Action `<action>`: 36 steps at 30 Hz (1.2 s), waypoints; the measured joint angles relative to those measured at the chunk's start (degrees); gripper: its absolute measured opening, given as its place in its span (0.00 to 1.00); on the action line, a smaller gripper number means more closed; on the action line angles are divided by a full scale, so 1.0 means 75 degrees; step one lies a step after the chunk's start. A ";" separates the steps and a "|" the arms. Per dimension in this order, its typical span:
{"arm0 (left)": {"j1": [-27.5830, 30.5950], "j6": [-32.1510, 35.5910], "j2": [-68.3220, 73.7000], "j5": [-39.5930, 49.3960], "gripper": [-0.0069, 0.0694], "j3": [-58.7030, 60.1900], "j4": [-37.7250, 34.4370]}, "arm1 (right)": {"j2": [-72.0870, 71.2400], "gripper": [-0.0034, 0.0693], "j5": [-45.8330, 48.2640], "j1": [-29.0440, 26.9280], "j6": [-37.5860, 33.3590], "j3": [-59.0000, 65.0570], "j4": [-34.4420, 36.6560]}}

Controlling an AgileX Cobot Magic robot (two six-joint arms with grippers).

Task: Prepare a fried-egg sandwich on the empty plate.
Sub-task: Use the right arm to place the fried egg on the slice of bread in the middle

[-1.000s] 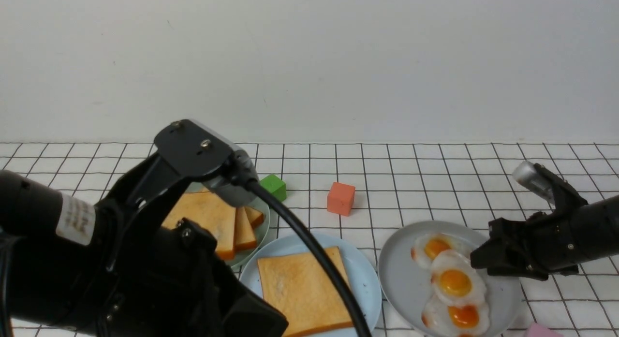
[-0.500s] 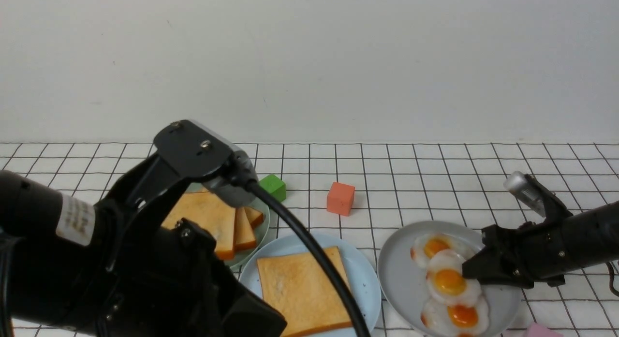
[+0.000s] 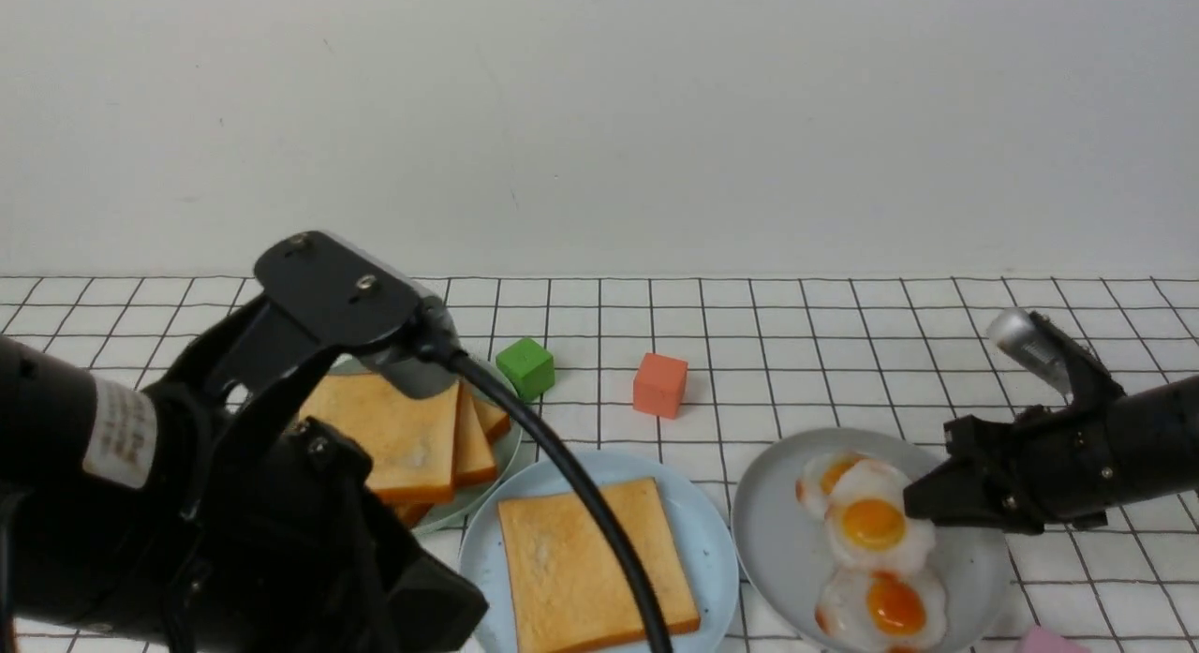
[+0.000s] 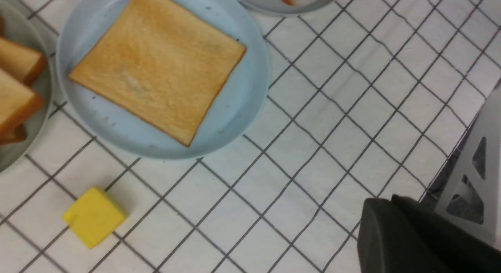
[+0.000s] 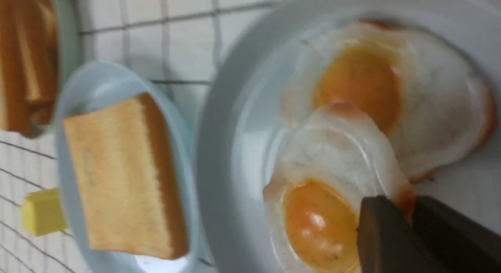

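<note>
The pale blue plate (image 3: 704, 531) holds one toast slice (image 3: 592, 564); both also show in the left wrist view, plate (image 4: 235, 108) and slice (image 4: 156, 65). My right gripper (image 3: 913, 503) is shut on the edge of a fried egg (image 3: 871, 526) and holds it just above the grey plate (image 3: 777, 541). In the right wrist view the gripper (image 5: 409, 204) pinches the rim of the egg (image 5: 332, 175). Two more eggs (image 3: 885, 608) lie on the grey plate. My left gripper (image 4: 381, 204) is shut and empty, above the cloth near the table edge.
A sage-green plate (image 3: 510, 447) with a pile of toast slices (image 3: 393, 437) stands left of the blue plate. A green cube (image 3: 526, 367) and an orange-red cube (image 3: 660, 384) lie behind. A yellow block (image 4: 94, 216) lies near the blue plate. A pink object (image 3: 1049, 642) sits at front right.
My right gripper dipped to the middle egg, shut on its edge and raised it slightly. My left arm drew back to the left, uncovering more of the toast pile.
</note>
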 joint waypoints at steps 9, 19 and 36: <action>0.0000 -0.1666 -0.1788 0.0694 0.14 0.0502 0.1010 | -0.0846 0.19 0.0353 0.2000 -0.0398 0.0000 0.1886; 0.0000 -0.2443 -0.3063 0.0690 0.14 0.1425 0.1123 | 0.0543 0.19 -0.1562 0.4167 -0.0718 -0.0788 0.2403; 0.0000 -0.2714 -0.2896 -0.0952 0.15 0.1441 0.1226 | -0.0214 0.89 -0.0708 0.3673 0.0552 -0.1217 0.0088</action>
